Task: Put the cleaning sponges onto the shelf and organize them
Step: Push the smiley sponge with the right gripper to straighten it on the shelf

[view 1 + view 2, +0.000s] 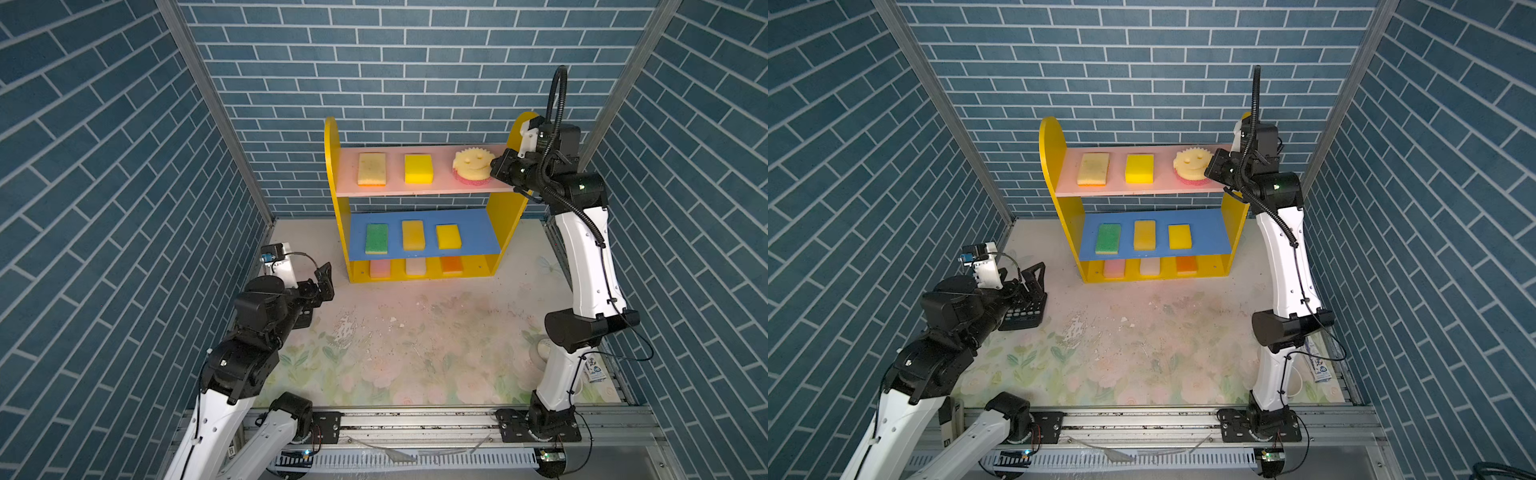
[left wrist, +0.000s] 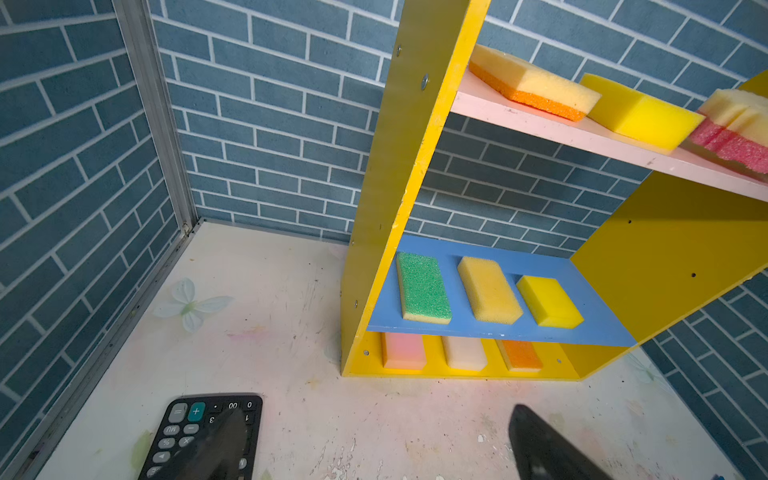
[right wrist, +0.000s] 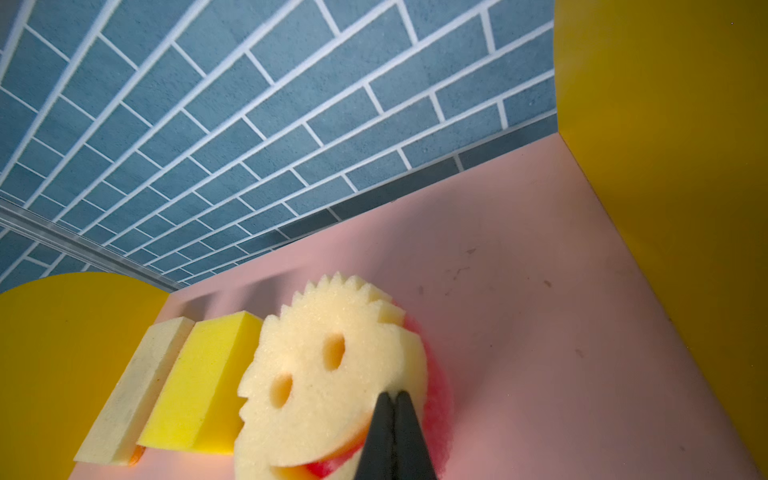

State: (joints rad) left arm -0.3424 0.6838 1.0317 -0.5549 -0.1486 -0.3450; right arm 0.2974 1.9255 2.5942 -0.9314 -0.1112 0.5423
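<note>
The shelf (image 1: 442, 176) (image 1: 1158, 187) stands at the back of the table, and several cleaning sponges lie on it. On its pink top board lie a tan sponge (image 1: 372, 168), a yellow one (image 1: 419, 168) and the round smiley sponge (image 1: 471, 164) (image 3: 324, 382). Green (image 1: 377, 239), tan and yellow sponges rest on the blue board. Pink (image 2: 403, 351), whitish and orange ones sit on the base. My right gripper (image 1: 493, 165) (image 3: 394, 395) is shut, its tips at the smiley sponge's edge with nothing between them. My left gripper (image 1: 326, 282) (image 2: 378, 415) hangs open well above the table at the left.
A black calculator (image 2: 199, 432) (image 1: 1023, 316) lies on the floral mat under my left gripper. Blue brick walls close in the back and both sides. A metal rail (image 1: 415, 415) runs along the front. A small packet (image 1: 592, 370) lies by the right arm's base.
</note>
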